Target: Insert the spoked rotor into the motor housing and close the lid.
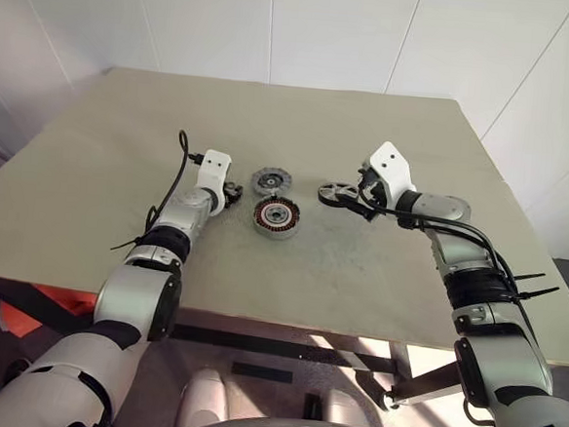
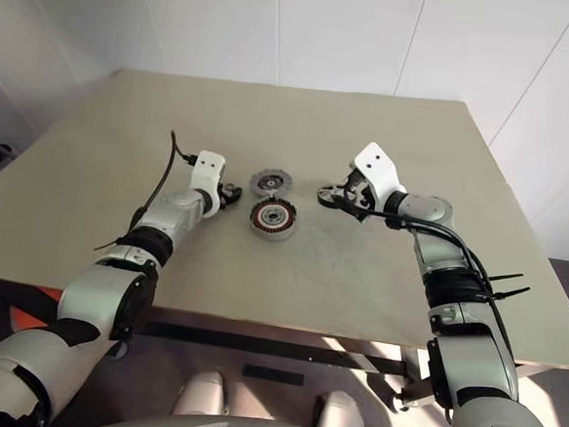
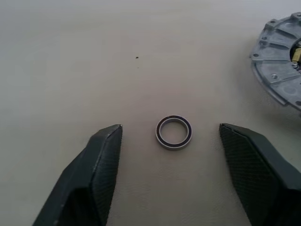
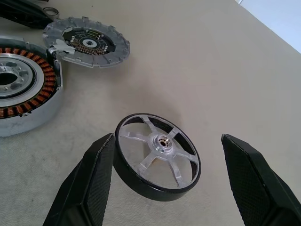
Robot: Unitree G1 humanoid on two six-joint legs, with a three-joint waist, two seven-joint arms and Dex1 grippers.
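Observation:
The spoked rotor (image 4: 157,157), a dark-rimmed wheel with silver spokes and a small hub, lies on the table between the fingers of my right gripper (image 4: 168,137). That gripper is open; one finger (image 4: 94,179) stands right against the rim and the other is well apart from it. The motor housing (image 1: 276,217), with copper coils around its centre, sits mid-table. The ribbed grey lid (image 1: 267,181) lies just behind it. My left gripper (image 3: 169,127) is open beside the lid, its fingers either side of a small metal ring (image 3: 174,132) without touching it.
The beige table (image 1: 122,163) has bare surface on every side of the parts, and its front edge runs close to me. White walls stand behind it.

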